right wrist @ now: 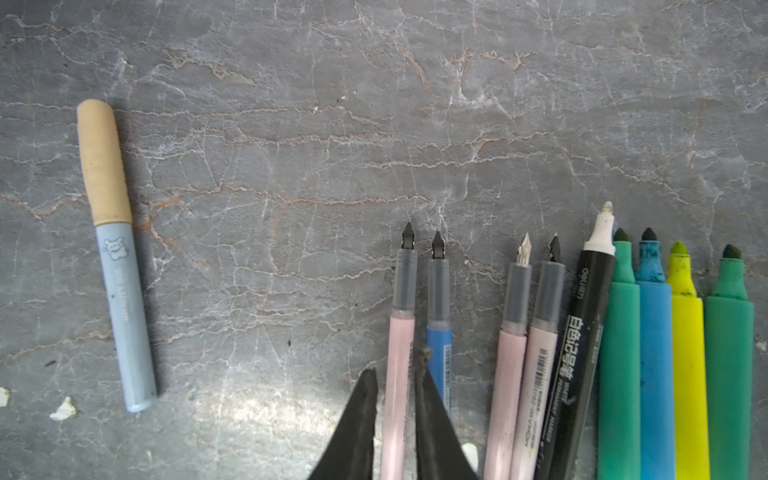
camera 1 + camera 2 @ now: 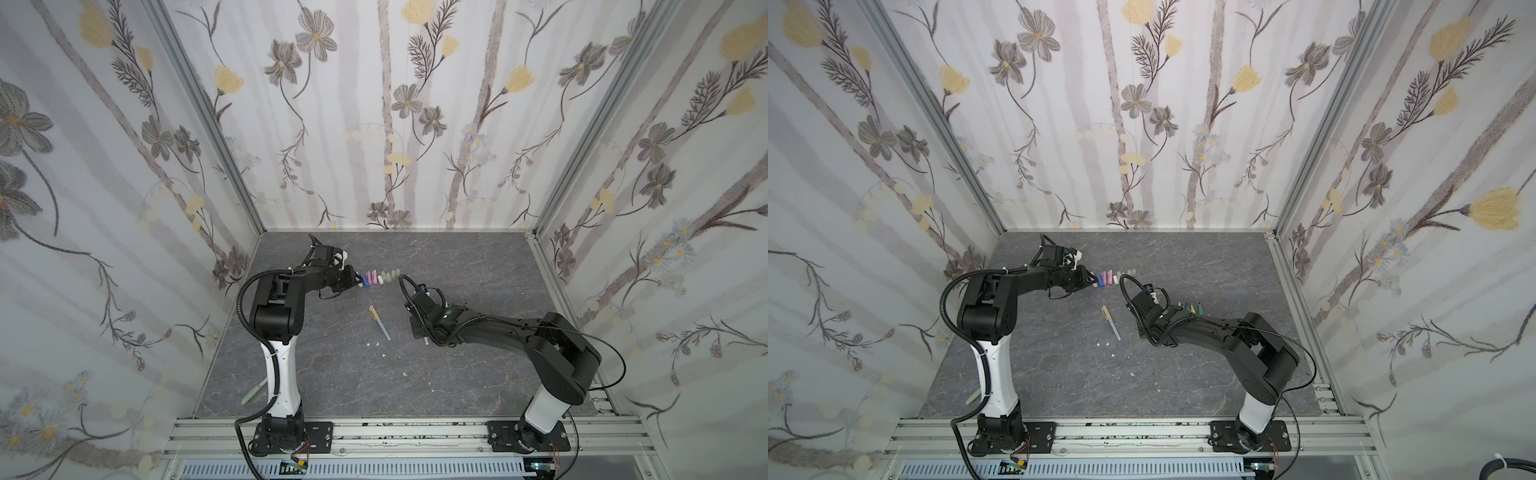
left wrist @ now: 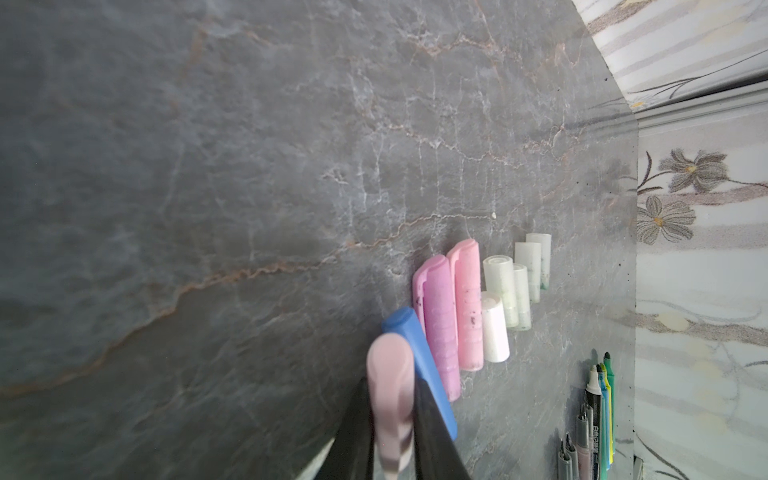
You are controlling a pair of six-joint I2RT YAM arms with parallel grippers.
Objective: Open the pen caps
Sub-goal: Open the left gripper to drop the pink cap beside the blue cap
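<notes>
In the left wrist view my left gripper (image 3: 390,386) is shut on a pale pink pen cap (image 3: 388,361), right beside a blue cap (image 3: 419,365). That blue cap starts a row of loose caps (image 2: 380,277) with purple (image 3: 436,320), pink (image 3: 467,303), white (image 3: 494,328) and several translucent ones (image 3: 505,286). My right gripper (image 1: 397,370) is slightly open around an uncapped pale pink pen (image 1: 401,332). This pen lies at the end of a row of uncapped pens, next to a blue pen (image 1: 438,332). A blue-grey pen (image 2: 379,322) lies apart mid-table with its tan cap (image 1: 102,162) on.
The row also holds two more pink pens, a black-and-white marker (image 1: 582,316) and green, blue and yellow markers (image 1: 656,353). A green marker (image 2: 252,392) lies beside the left arm's base. White specks (image 2: 376,344) dot the grey table, with walls on three sides.
</notes>
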